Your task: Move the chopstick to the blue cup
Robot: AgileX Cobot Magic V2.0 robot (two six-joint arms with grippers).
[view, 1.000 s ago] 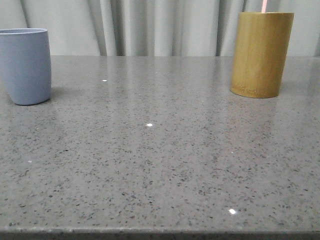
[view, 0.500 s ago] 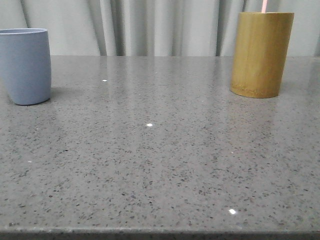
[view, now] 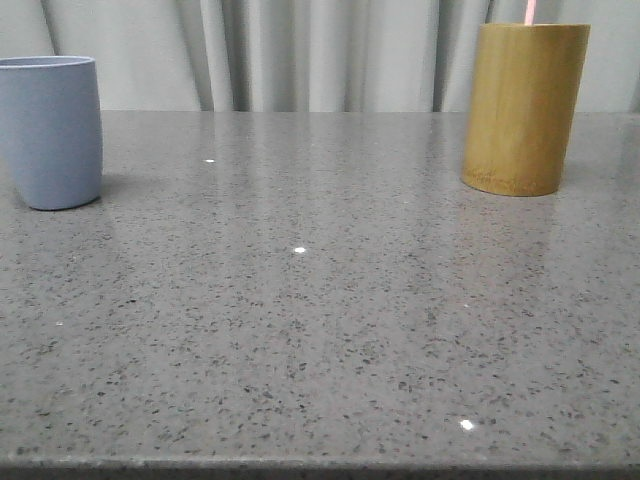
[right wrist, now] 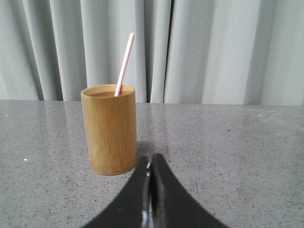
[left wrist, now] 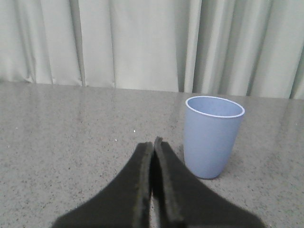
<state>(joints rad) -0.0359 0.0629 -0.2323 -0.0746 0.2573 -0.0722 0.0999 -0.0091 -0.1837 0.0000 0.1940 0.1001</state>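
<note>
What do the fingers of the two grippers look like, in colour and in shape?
Only the fingers show, in the wrist views. The left gripper has two matte black fingers, broad at the base and narrowing to thin tips, with a rough, slightly frayed inner edge. The right gripper has the same black tapering fingers. No cables, markings or arm links can be seen.

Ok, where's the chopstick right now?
The chopstick stands leaning in the bamboo holder at the table's far right in the front view, across from the blue cup at far left.
</note>
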